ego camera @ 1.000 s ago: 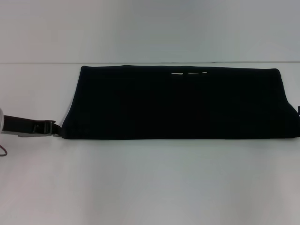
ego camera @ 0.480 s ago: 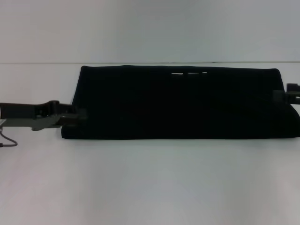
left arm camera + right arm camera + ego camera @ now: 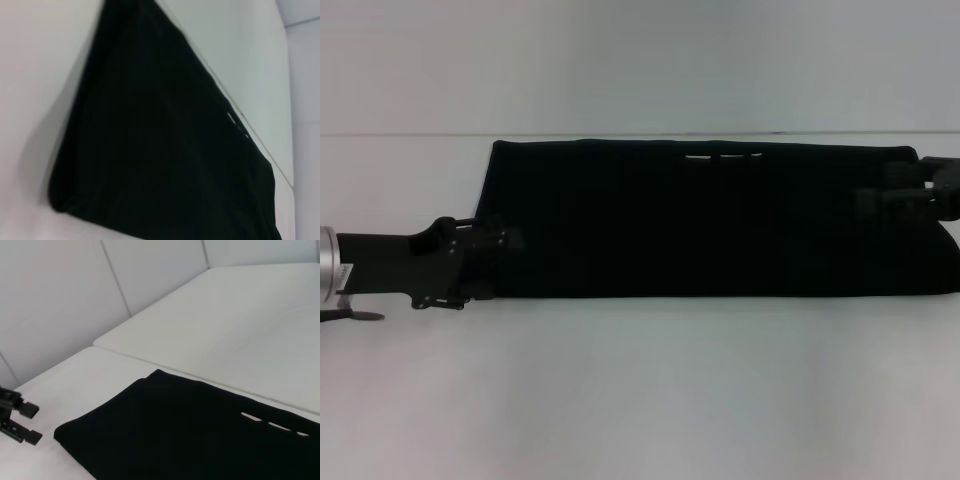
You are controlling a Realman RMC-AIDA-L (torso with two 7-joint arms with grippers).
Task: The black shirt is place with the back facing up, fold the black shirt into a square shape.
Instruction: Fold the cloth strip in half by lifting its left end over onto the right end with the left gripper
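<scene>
Left gripper (image 3: 505, 245) at left-centre of the head view, over the near-left end of the black shirt (image 3: 710, 220); finger state indiscernible. Shirt folded into a long band across mid-frame on the white table (image 3: 640, 400). Right gripper (image 3: 880, 197) at upper right, over the shirt's far-right end; finger state likewise indiscernible.

black shirt (image 3: 710, 220): 1, folded band | grippers: 2 – left gripper (image 3: 505, 240), right gripper (image 3: 870, 200) | white table (image 3: 640, 390): 1 | pale slits along the shirt's far edge: 3
</scene>
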